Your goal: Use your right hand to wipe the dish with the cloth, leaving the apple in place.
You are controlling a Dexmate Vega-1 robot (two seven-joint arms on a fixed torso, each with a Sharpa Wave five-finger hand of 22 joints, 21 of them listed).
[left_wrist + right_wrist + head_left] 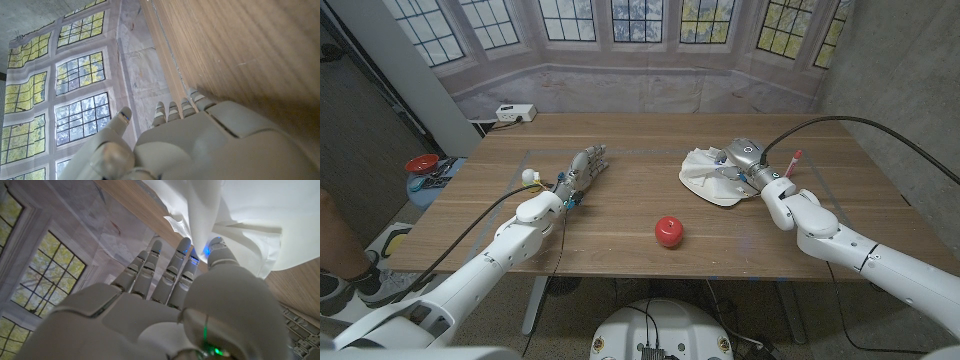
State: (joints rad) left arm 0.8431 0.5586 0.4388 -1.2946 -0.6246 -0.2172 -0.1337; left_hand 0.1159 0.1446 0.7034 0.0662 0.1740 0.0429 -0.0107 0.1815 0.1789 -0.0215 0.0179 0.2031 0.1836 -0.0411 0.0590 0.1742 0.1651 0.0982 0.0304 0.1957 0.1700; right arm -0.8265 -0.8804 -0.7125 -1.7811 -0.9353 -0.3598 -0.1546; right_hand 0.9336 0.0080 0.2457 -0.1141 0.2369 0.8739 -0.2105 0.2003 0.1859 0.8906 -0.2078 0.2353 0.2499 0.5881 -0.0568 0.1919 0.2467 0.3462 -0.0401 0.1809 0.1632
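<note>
White cloth is seen crumpled on the wooden worktop, with the right hand set on its far right part; in the right wrist view the fingers are stretched out against the cloth. Whether it is pinched cannot be told. The red apple is placed nearer the front edge, apart from the cloth. The left hand is held spread, nothing in it.
</note>
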